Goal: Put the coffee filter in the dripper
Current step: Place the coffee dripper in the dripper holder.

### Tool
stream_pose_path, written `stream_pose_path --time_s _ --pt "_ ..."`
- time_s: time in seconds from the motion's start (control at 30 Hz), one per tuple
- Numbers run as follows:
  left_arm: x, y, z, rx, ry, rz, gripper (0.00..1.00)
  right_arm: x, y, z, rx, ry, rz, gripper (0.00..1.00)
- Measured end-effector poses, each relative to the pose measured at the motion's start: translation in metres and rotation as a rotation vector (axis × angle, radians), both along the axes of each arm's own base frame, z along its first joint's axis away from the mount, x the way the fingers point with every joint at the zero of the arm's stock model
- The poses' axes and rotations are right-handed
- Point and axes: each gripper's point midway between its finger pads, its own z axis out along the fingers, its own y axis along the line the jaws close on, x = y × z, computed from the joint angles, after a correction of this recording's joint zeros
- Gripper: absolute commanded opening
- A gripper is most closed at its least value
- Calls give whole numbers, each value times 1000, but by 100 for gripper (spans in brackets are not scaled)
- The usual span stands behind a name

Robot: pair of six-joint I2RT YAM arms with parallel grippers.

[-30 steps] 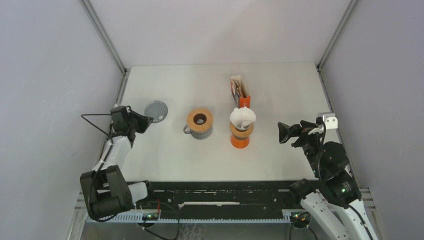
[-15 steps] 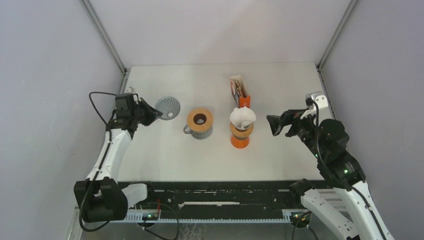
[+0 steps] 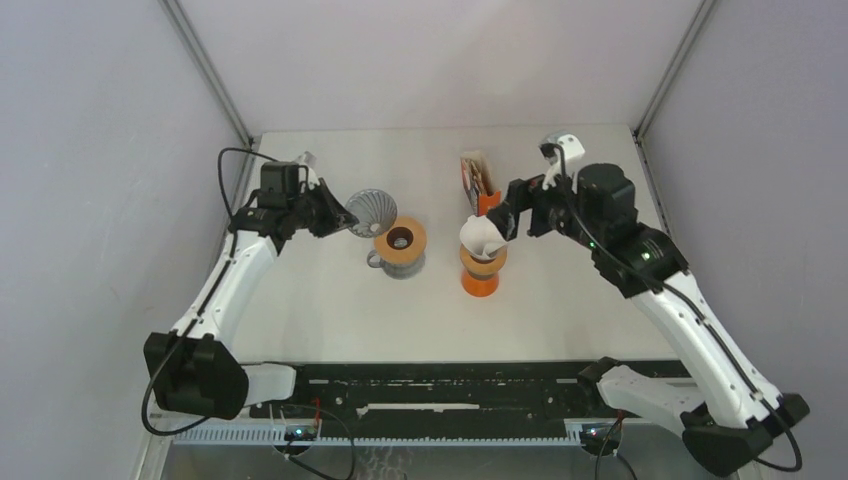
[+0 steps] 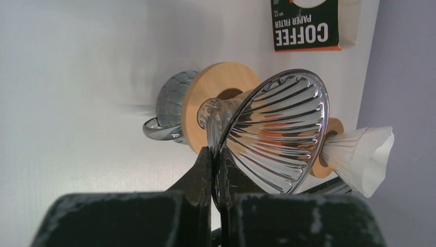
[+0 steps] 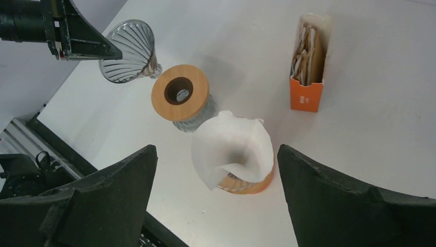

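Note:
My left gripper [image 3: 340, 215] is shut on the rim of a clear ribbed glass dripper [image 3: 371, 211], holding it tilted in the air just left of a wood-collared grey base [image 3: 400, 240]. In the left wrist view the fingers pinch the glass dripper's [image 4: 277, 131] edge at my left gripper [image 4: 213, 153]. A white paper coffee filter [image 3: 485, 235] sits open in a wood-collared orange stand [image 3: 481, 275]. My right gripper [image 3: 515, 215] hovers open above it; in the right wrist view the filter [image 5: 234, 149] lies below, between the spread fingers of my right gripper [image 5: 216, 152].
An orange box of spare paper filters [image 3: 478, 180] stands upright behind the orange stand, also seen in the right wrist view as the box [image 5: 308, 62]. The wooden collar [image 5: 180, 91] has a round hole in its middle. Grey walls close in the table on three sides.
My left arm carried the glass dripper rightwards, up to the wood-collared base. My right arm swung from the right edge to above the white filter, jaws still wide.

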Motion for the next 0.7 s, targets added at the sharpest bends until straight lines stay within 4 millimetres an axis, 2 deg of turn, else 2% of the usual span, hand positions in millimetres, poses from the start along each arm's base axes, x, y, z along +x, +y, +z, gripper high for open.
stream_pose_path --time_s 0.23,0.53,0.7 --pt "1 -26 -4 25 38 -103 0 25 37 -11 -59 75 78 92" --pt "6 -47 -6 45 63 -173 0 61 85 -25 -97 146 164 87" --pt "3 -57 -11 35 84 -207 0 76 108 -43 -123 214 205 81"
